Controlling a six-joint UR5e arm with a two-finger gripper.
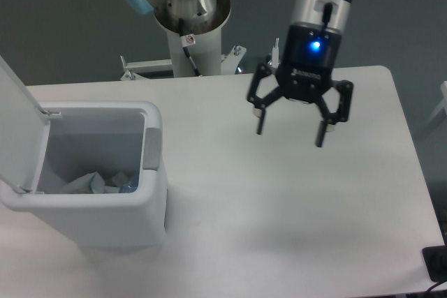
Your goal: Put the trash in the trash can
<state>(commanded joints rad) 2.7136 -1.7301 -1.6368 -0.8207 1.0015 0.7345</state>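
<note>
Arm: you see silver tube segments with light-blue joint caps.
Wrist: black housing, glowing blue light.
Gripper (pixel 290 137): black, 2 thin linkage fingers (pixel 260 123).

trash (pixel 98 182) mostly hidden by trash can (pixel 105 221) wall, lid (pixel 17 123) cut off at left edge

A white table (pixel 293 207) with a rounded far right corner fills most of the view, set against a dark grey-green background (pixel 63 26). A small black object (pixel 436 263) shows at the lower right edge, cut off by the frame, and a pale slanted piece (pixel 438 113) pokes in at the right edge
</note>
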